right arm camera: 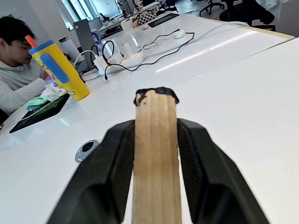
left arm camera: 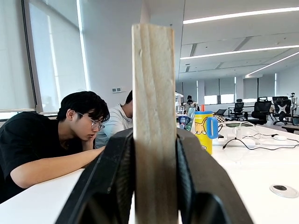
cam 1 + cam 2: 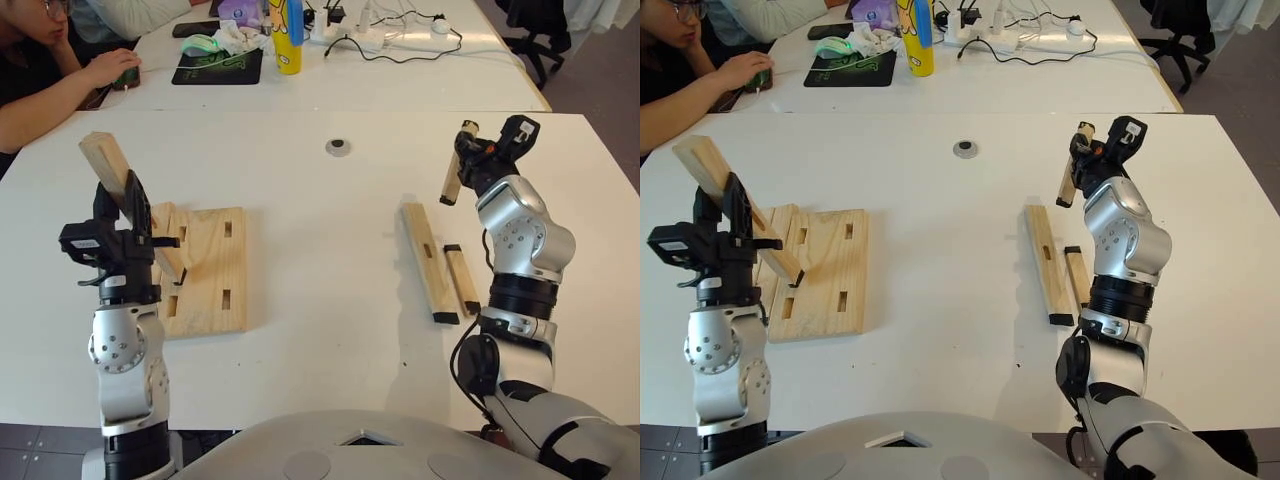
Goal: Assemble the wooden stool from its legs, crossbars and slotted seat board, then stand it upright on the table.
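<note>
Pale wooden leg (image 3: 104, 158) clenched tilted by left hand (image 3: 128, 215) over slotted pine seat board (image 3: 215, 270); dark-tipped wooden crossbar (image 3: 451, 185) clenched by right hand (image 3: 472, 158). Jamming on insertion could be caused by the tilt.

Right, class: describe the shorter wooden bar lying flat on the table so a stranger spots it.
On the right half of the big white table, two pale wooden bars lie side by side. Yours is the short pale wooden bar, on the side of the long pale wooden bar nearer the table's right edge; it is clearly shorter.
</note>
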`<state>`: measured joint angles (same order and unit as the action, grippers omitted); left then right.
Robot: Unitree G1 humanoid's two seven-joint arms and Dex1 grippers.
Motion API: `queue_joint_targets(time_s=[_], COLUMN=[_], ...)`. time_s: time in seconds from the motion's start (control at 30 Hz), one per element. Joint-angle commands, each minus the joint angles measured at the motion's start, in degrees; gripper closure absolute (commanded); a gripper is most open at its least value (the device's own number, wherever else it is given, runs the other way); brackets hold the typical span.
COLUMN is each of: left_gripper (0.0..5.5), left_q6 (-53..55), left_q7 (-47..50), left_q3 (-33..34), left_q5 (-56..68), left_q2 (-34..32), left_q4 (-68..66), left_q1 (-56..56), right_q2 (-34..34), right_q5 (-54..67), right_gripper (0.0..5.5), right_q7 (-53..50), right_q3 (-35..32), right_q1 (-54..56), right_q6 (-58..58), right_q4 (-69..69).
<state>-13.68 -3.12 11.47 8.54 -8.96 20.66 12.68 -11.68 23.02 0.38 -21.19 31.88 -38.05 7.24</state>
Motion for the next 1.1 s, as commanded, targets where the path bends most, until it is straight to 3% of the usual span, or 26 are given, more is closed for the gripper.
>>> queue_joint_targets(time_s=[0.03,0.37,0.5,0.57,0.7,0.77,0.83,0.97,1.1], left_gripper=[4.46,4.46,4.46,4.46,4.47,4.47,4.47,4.47,4.47], left_q6=[4.8,13.9,22.1,32.3,51.2,57.5,62.1,72.4,76.3], left_q7=[2.8,4.3,3.0,3.1,7.5,8.3,7.2,2.1,-2.4], left_q3=[-1.9,0.5,3.9,9.2,22.3,24.1,23.4,16.5,17.2], left_q5=[-2.6,0.6,5.5,16.0,54.1,73.0,81.1,82.8,85.1], left_q2=[3.3,1.4,-2.7,-6.4,-17.3,-22.0,-23.5,-24.2,-25.6], left_q4=[-10.3,3.0,7.9,9.6,5.2,0.7,-1.4,-0.2,-0.2], left_q1=[-0.5,-7.3,-12.9,-17.4,-26.8,-24.6,-18.1,-0.9,9.5], right_q2=[-2.1,-2.2,-2.4,-2.6,-2.6,-2.4,-2.4,-1.9,-1.6], right_q5=[-0.8,0.1,0.2,0.2,0.3,0.3,0.3,0.4,0.6], right_gripper=[4.20,4.20,4.20,4.20,4.20,4.20,4.20,4.20,4.20], right_q7=[2.5,4.0,4.6,4.7,4.2,3.7,3.2,2.7,2.4], right_q3=[1.9,2.7,2.8,2.6,2.2,1.8,1.4,1.3,1.1], right_q1=[5.2,4.3,3.5,3.2,1.9,1.2,0.7,0.1,-0.7], right_q6=[1.4,1.9,1.5,1.4,1.2,1.3,1.4,1.4,0.8], right_q4=[4.5,3.6,2.7,2.4,1.1,0.4,-0.1,-0.9,-2.0])
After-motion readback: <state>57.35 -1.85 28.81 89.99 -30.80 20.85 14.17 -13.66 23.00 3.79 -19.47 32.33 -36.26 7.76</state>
